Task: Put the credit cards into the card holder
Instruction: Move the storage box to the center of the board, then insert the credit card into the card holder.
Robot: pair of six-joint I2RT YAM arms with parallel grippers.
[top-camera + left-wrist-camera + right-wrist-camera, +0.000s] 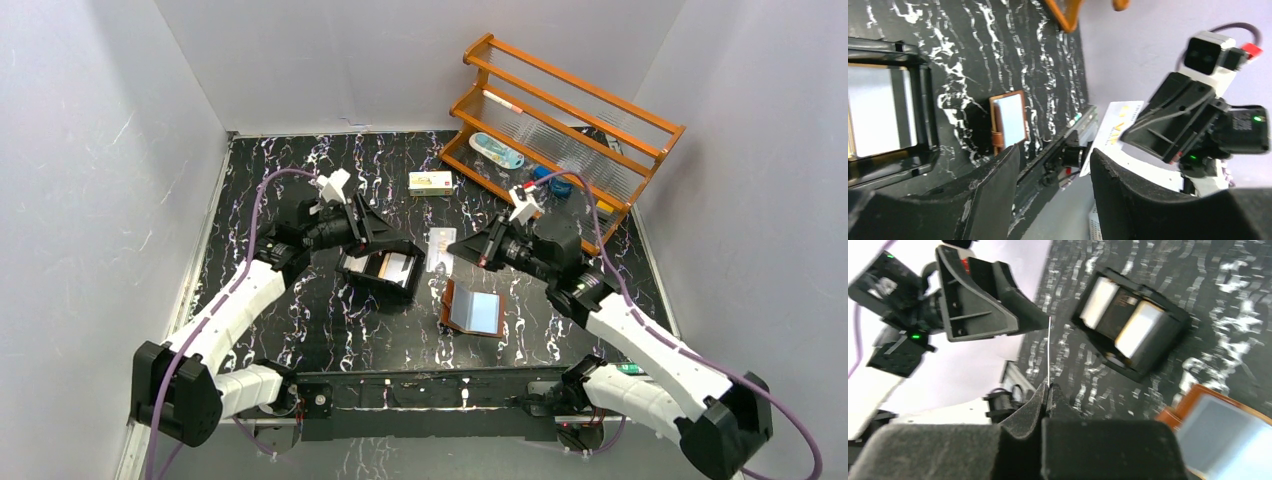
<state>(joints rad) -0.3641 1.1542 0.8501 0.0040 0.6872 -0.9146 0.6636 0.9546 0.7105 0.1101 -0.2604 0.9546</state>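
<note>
Jaws of the right gripper (1048,392) pinch a card (1115,129) by its edge, aloft at 12 o'clock of the open holder (472,308); the left gripper (1055,180) gapes, empty. Thin, stiff and slick, I'd say, so it may swivel in an edge pinch. How many cards (397,266) lie in the tray (350,270) at 10 o'clock I can't tell, and the holder's pockets are a blur.

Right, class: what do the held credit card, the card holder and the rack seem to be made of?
Credit card: thin stiff plastic, probably; printed white face.
Card holder: brown leather-look cover, glossy clear pocket.
Rack: orange varnished wood, likely; shiny rails.
</note>
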